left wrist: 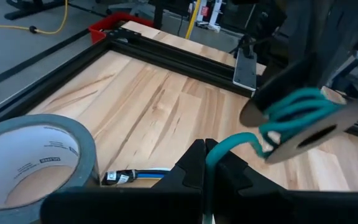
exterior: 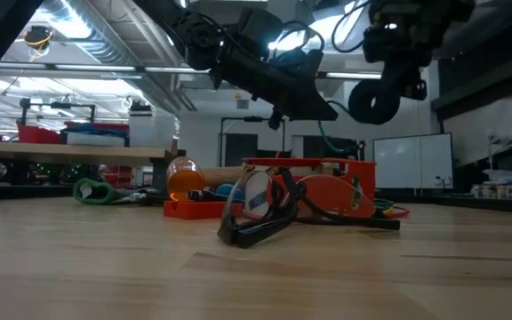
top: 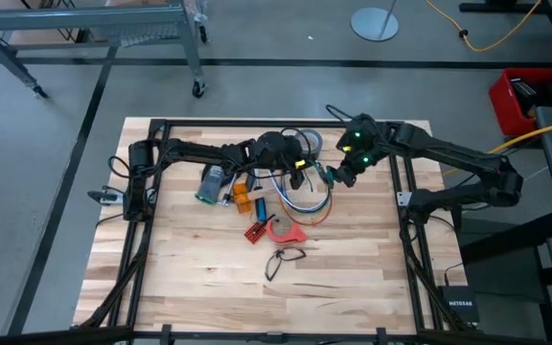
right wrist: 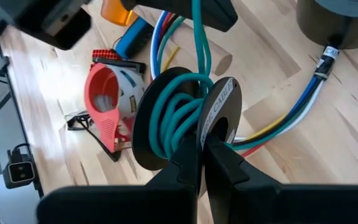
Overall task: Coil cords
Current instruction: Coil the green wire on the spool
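The right gripper (right wrist: 201, 152) is clenching a black spool (right wrist: 219, 115) lettered "CABLE"; the left gripper (left wrist: 207, 163) is pinching its teal cord (left wrist: 229, 146).

I see a grey duct tape roll (left wrist: 27, 163) on my wooden table (top: 353, 278), dark glasses (exterior: 260, 218) lying out front, red tape dispenser (right wrist: 104, 106) just behind them, orange bottle (exterior: 185, 180) beside.

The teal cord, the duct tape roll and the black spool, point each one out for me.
teal cord (right wrist: 169, 115): right wrist view, on the coils wound around the spool.
duct tape roll (left wrist: 39, 155): left wrist view, on its grey outer band.
black spool (right wrist: 219, 106): right wrist view, on its labelled flange.
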